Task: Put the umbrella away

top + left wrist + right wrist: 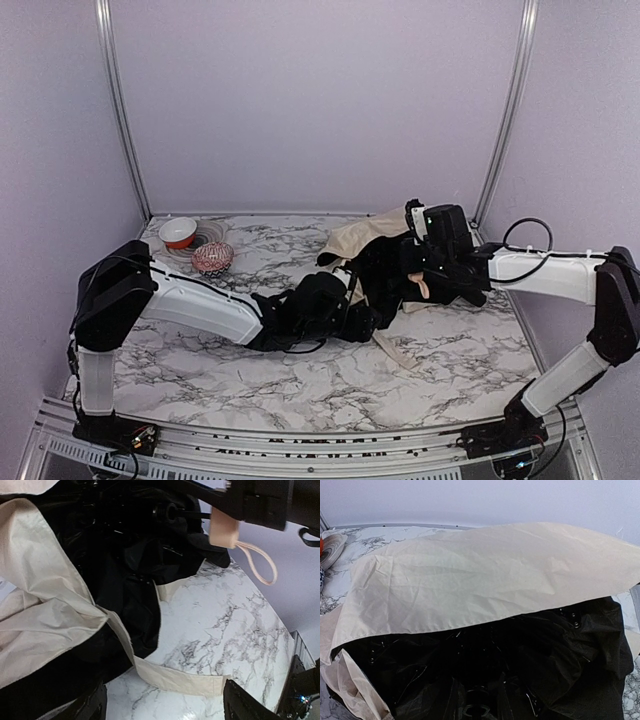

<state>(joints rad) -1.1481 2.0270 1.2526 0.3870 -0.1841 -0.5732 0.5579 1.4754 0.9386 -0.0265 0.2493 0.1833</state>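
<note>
**At mid-table, a slack umbrella waits to be bundled**

Right of centre on the white-and-grey marble table (300, 380) lies the compact umbrella with cream fabric canopy and black underside (365, 238). It is collapsed but loose, with its folds spilling in a heap. Its pale pink handle (222, 527) juts out just beside the right gripper (397, 280). Those jaws seem to clamp something, though fabric fills the right wrist view. The left gripper (165, 707) is spread wide and empty, low over the cream closure strap (175, 677) lying flat on the marble.

I judge the step in hand to be gathering the canopy. Next, the left fingers (245, 705) need to pinch the strap or loose cloth and draw it snug round the folds, while the handle end is kept steady.
</note>
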